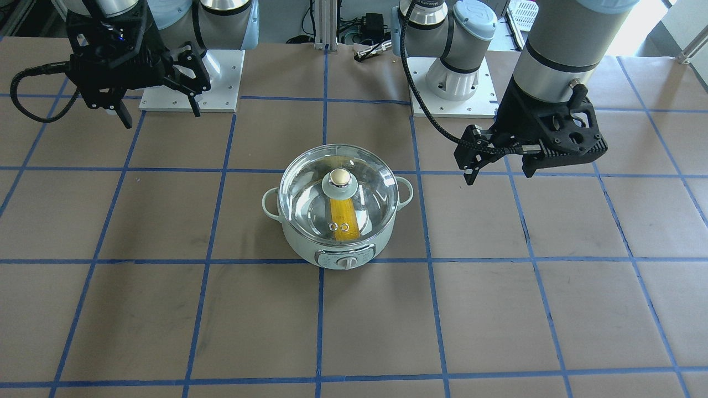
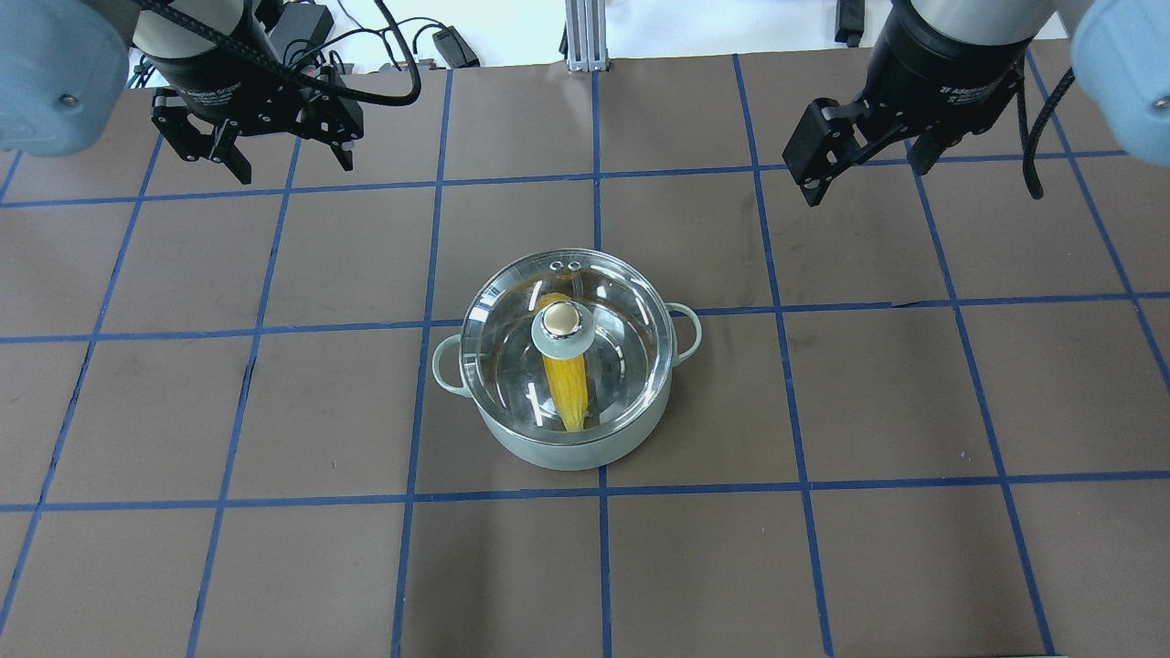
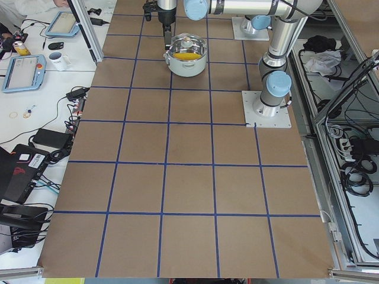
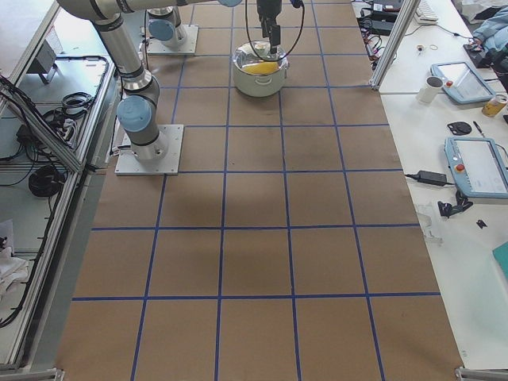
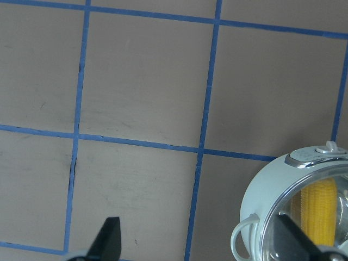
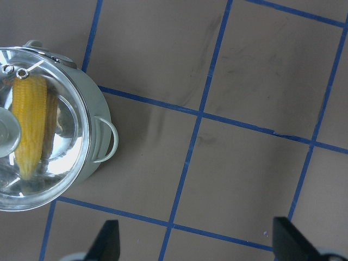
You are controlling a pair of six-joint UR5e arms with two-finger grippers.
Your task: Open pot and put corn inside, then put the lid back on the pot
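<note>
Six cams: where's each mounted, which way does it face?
Front-facing: across table, facing robot; left claw at view's right, right claw left.
Overhead: behind robot, looking down; both claws.
Exterior left: robot's-left table end; arms, far pot.
Exterior right: opposite end; arms.
Left wrist: looks down; fingertips.
Right wrist: same; fingertips.
Shared: both wrists see pot, corn under lid.

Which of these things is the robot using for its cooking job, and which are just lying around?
For the job: pot, corn, lid.
Just lying about: white mug, handheld touchscreen, black power adapter.
</note>
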